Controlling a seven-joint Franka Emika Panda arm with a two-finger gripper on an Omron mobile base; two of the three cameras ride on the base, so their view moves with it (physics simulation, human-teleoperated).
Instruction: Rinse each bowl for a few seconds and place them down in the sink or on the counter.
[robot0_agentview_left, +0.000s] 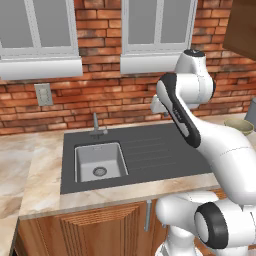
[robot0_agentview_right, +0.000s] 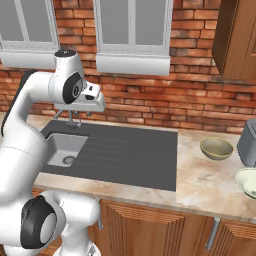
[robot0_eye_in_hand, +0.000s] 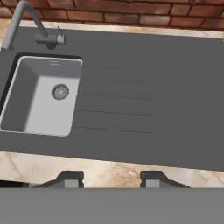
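The dark grey sink (robot0_eye_in_hand: 175, 100) lies below my hand, its light-grey basin (robot0_eye_in_hand: 43, 98) and thin faucet (robot0_eye_in_hand: 26, 19) at the left and the ribbed drainboard (robot0_eye_in_hand: 116, 98) in the middle. My gripper (robot0_eye_in_hand: 112, 180) hangs high above the sink's front edge, open, with nothing between the fingertips (robot0_eye_in_hand: 70, 179). The olive-tan bowl (robot0_agentview_right: 216, 148) sits upright on the beige marble counter (robot0_agentview_right: 200, 185) right of the sink, also visible as a bowl (robot0_agentview_left: 239, 125) behind my arm. The paler cream-green bowl (robot0_agentview_right: 247, 181) rests nearer the counter's front, cut by the picture's edge.
A grey appliance (robot0_agentview_right: 248, 142) stands right behind the bowls. A brown wall cabinet (robot0_agentview_right: 235, 40) hangs above them. The brick wall (robot0_agentview_left: 100, 100) with a socket (robot0_agentview_left: 43, 94) runs behind the sink. The counter (robot0_agentview_left: 40, 170) continues left of the sink.
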